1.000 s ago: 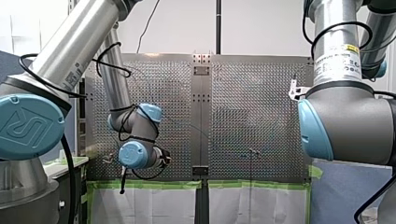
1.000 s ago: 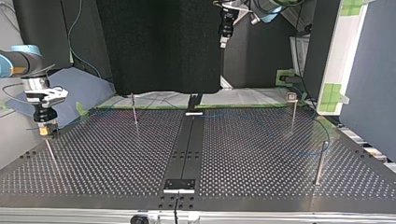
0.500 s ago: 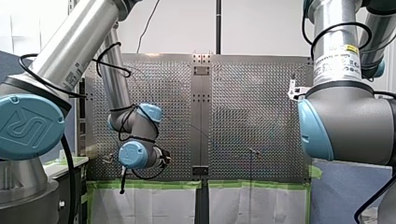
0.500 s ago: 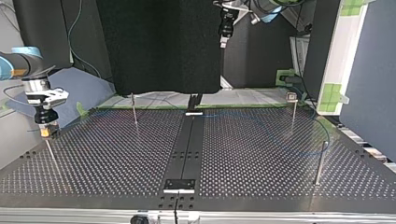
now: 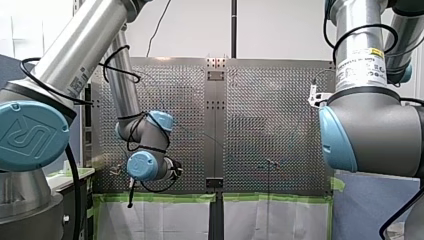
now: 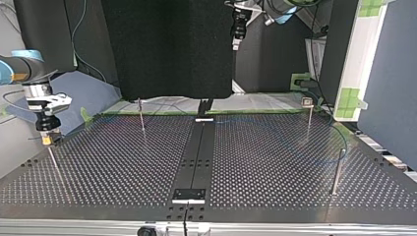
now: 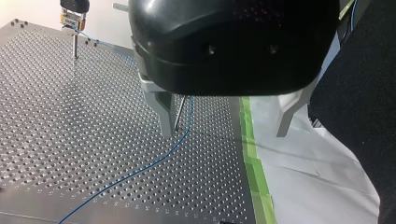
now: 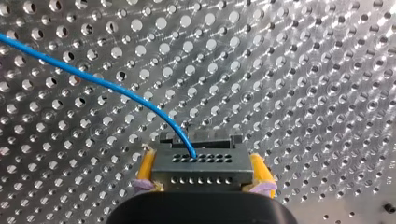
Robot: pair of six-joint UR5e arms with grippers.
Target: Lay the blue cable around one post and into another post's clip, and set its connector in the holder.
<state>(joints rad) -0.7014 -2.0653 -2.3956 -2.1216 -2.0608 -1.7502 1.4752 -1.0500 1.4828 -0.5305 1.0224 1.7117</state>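
In the right wrist view my right gripper (image 8: 204, 179) has its yellow pads (image 8: 147, 169) shut on a black connector (image 8: 201, 164). The blue cable (image 8: 93, 77) leaves the connector's top and runs off over the perforated table. In the top view this gripper (image 6: 47, 139) hangs at the left, just above a thin post (image 6: 54, 164). My left gripper (image 7: 226, 122) is open with nothing between its metal fingers (image 7: 161, 112). It hangs high over the table's edge near a post (image 7: 179, 112), and the cable (image 7: 154, 163) runs past that post's foot.
More posts stand in the top view: one at the back left (image 6: 141, 115), one with a clip (image 6: 307, 102) at the back right, and one at the front right (image 6: 337, 172). A black rail (image 6: 196, 152) runs down the table's middle. Green tape (image 7: 252, 154) marks the table's edge.
My right gripper with the connector has shifted very slightly at the top view's left. The left arm has stayed still.
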